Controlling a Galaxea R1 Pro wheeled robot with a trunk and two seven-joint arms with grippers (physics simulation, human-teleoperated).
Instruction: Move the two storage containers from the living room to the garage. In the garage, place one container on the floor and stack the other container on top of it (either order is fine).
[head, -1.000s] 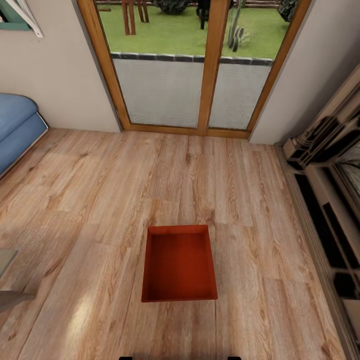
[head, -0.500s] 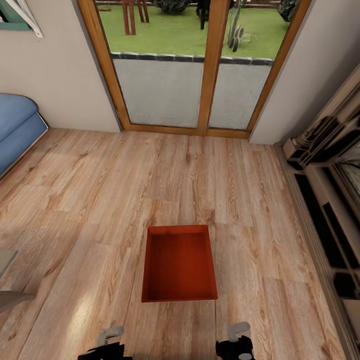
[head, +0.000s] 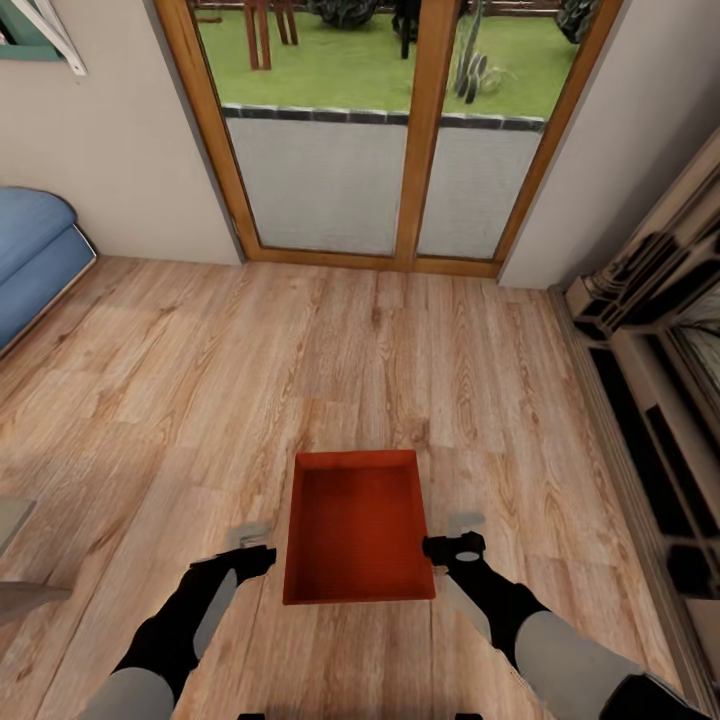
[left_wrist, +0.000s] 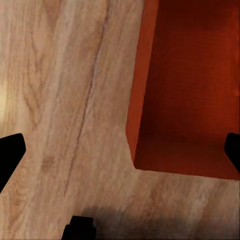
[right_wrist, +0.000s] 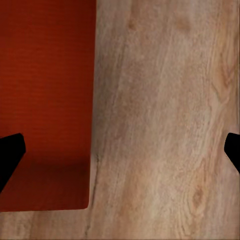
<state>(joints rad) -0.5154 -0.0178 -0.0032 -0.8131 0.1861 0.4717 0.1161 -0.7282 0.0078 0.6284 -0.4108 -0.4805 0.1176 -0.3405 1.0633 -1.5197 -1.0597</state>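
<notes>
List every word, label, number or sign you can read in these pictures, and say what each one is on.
None to read. The orange-red bin has plain walls with no label, the wood floor shows grain alone, and the glass doors and sofa carry no lettering. The shelf unit at the side shows no text either.

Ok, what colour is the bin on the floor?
Orange-red, plain inside and out. The bin shows best in the head view, sitting on light wood planks.

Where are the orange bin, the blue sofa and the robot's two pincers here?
Orange bin (head: 358, 530): head view, inner bottom.
Blue sofa (head: 30, 250): head view, cushion.
Left pincer (head: 250, 545): head view, between fingertips.
Right pincer (head: 455, 535): head view, between fingertips.
</notes>
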